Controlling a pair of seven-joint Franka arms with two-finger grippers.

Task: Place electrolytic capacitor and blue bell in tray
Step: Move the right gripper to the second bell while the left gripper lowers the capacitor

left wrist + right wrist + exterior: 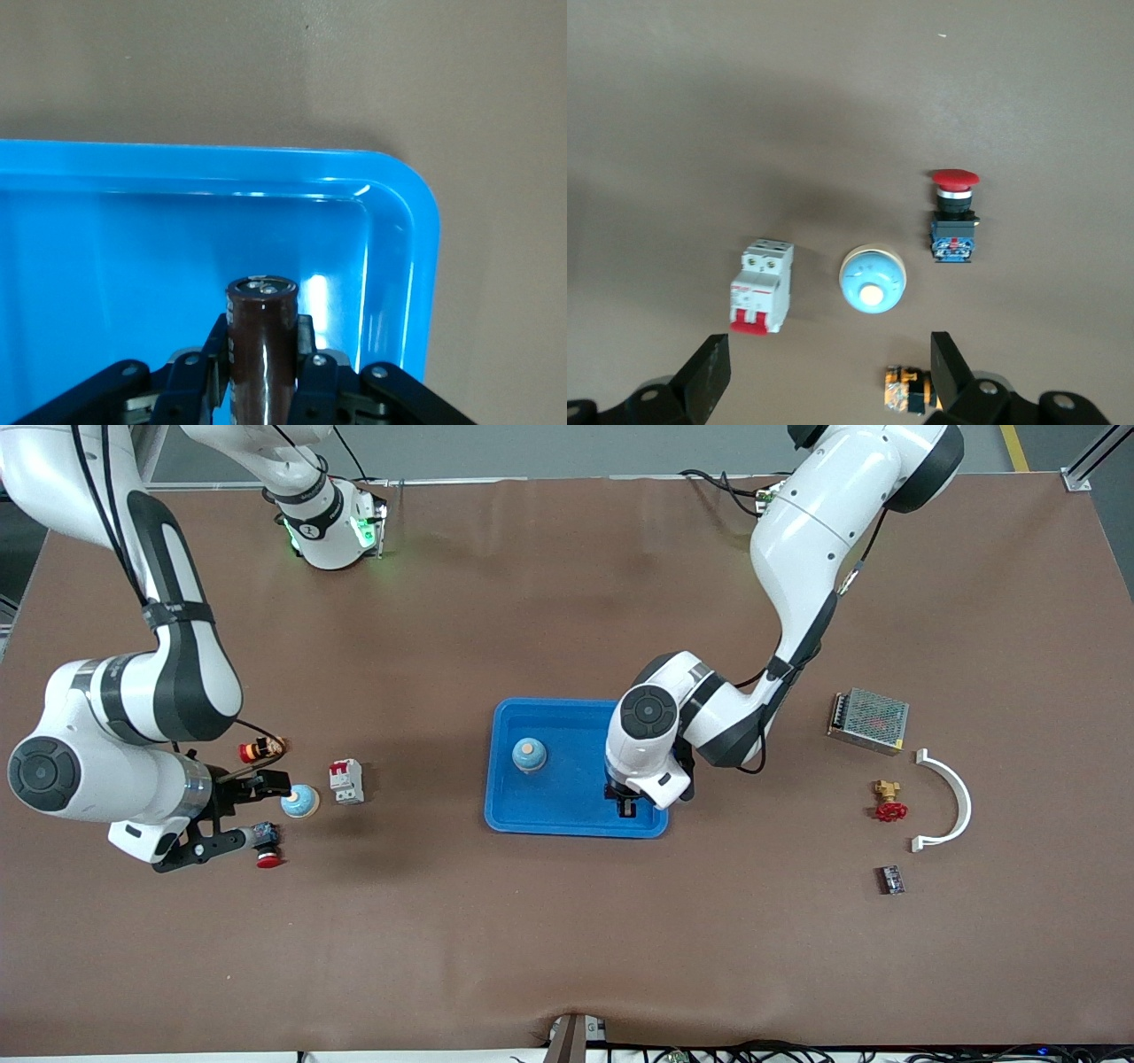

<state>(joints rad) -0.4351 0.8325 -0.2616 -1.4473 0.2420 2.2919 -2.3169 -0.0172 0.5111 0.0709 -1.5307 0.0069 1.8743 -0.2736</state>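
Observation:
The bright blue tray (576, 802) lies mid-table. One blue bell (529, 755) with a cream top sits in it, toward the right arm's end. My left gripper (627, 806) is over the tray's corner nearest the front camera at the left arm's end. It is shut on a dark brown electrolytic capacitor (261, 341), held level above the tray floor near the rim (416, 230). A second blue bell (300, 802) stands on the table. My right gripper (264, 812) is open and empty beside it; the bell (872, 279) lies ahead of the fingers (709, 376).
Near the table bell are a white and red circuit breaker (346, 781), a red push button (266, 850) and a small orange and black switch (262, 750). Toward the left arm's end lie a metal power supply (868, 720), a red valve (889, 802), a white curved bracket (952, 802) and a small module (890, 880).

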